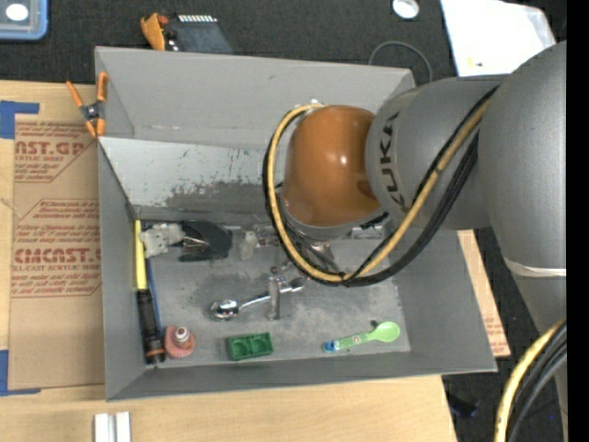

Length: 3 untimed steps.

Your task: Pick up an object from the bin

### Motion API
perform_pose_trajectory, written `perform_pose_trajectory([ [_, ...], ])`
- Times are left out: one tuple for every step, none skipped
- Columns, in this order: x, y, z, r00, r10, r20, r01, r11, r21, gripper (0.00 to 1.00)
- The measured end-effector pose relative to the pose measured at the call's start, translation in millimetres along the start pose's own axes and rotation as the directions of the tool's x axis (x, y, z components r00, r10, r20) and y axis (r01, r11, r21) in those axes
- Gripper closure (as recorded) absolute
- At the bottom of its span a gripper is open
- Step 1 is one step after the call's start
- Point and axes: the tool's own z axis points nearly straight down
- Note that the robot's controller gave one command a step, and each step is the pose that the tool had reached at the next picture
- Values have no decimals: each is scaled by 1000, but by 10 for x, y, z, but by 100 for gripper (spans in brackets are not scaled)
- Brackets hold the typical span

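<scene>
My gripper reaches down from under the arm's orange cover into the middle of the bin. Its metal tip stands right at the handle end of a shiny metal spoon, which lies flat on the bin floor with its bowl pointing left. A small green block sits just in front of the spoon, near the front wall. A light green plastic spoon with a blue end lies to the right of the gripper, by the front wall.
A black marker and a yellow pen lie along the left wall. A pink and red round piece sits in the front left corner. A black clip and a white piece lie at back left.
</scene>
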Motion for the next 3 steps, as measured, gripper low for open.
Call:
perform_pose_trajectory([
  [-27,86,112,999,-43,2,43,999,-2,0],
  [-203,199,693,968,-252,8,252,968,0,0],
  [-159,261,672,978,-208,5,208,978,-2,100],
])
